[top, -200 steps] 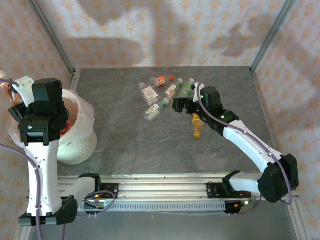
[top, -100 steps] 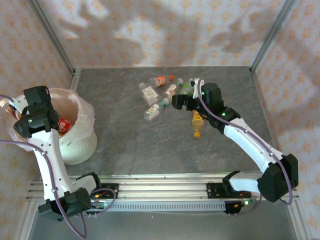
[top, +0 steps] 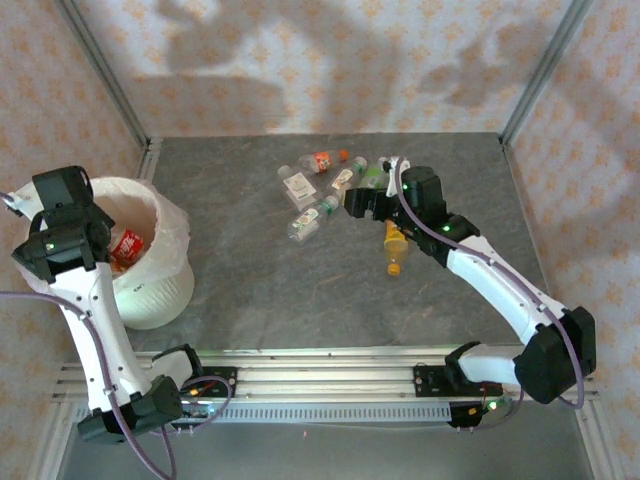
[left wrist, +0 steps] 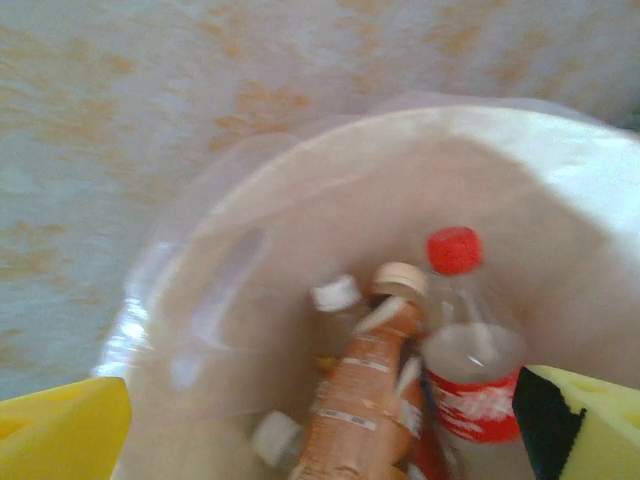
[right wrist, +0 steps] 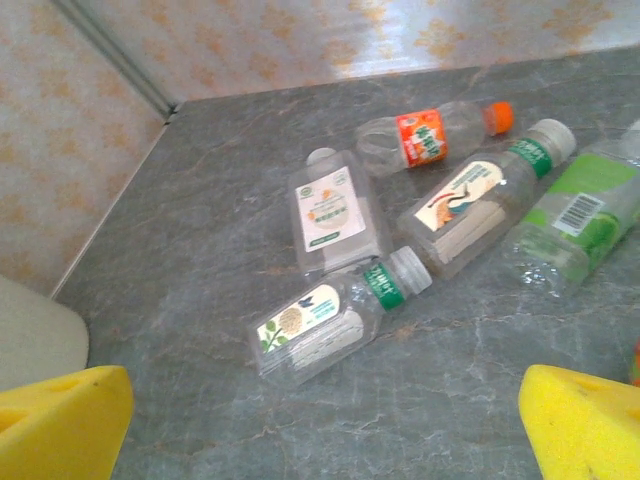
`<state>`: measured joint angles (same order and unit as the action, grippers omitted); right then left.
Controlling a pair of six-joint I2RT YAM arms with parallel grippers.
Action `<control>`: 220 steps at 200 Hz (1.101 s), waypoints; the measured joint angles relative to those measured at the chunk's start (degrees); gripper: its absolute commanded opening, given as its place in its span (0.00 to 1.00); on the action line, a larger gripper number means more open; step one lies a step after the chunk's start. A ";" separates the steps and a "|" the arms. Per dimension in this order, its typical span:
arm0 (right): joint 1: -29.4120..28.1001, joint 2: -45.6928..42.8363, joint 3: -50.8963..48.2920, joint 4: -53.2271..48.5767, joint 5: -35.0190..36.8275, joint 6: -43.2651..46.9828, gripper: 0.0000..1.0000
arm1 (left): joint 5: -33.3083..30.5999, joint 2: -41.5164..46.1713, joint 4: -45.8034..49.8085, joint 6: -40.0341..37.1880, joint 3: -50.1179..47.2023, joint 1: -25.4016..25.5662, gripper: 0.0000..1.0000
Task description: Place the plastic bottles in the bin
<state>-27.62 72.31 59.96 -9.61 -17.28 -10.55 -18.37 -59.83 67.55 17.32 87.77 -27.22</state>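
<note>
A red-capped bottle (left wrist: 465, 330) and others lie inside the bin (top: 160, 295). I see my left claw (left wrist: 320, 430) spread wide above its mouth, arm reared upright. Loose bottles (right wrist: 335, 320) lie on the desk (top: 250, 290) just ahead of my right claw (right wrist: 320, 425), spread and empty, arm stretched forward.

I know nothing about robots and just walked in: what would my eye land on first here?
The big pale bin at the left edge of the grey table stands out, with a red-capped bottle and a brown bottle inside and the left gripper hanging open above it. Toward the far side, a loose cluster of clear bottles lies flat, the right gripper open right beside them.
</note>
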 measured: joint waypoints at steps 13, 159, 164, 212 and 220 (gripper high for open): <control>0.02 0.57 0.00 -0.02 3.30 -1.92 0.99 | 5.57 1.73 -0.15 1.20 0.02 -0.02 0.99; 3.06 38.60 28.61 -13.75 22.16 -16.37 0.89 | 46.90 9.27 -18.01 15.87 -6.01 17.11 0.99; 3.30 40.06 29.57 -14.01 22.34 -16.55 0.89 | 46.86 9.05 -17.86 15.82 -6.12 17.11 0.99; 4.70 51.39 38.88 -17.88 22.16 -16.48 0.79 | 46.14 8.46 -16.26 15.23 -7.30 17.11 0.99; 4.70 52.46 39.91 -18.34 22.27 -16.44 0.78 | 45.97 8.46 -15.85 15.19 -7.39 17.11 0.99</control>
<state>-22.92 124.77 99.88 -27.94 4.99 -26.98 27.59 -51.37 51.70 32.51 80.38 -10.11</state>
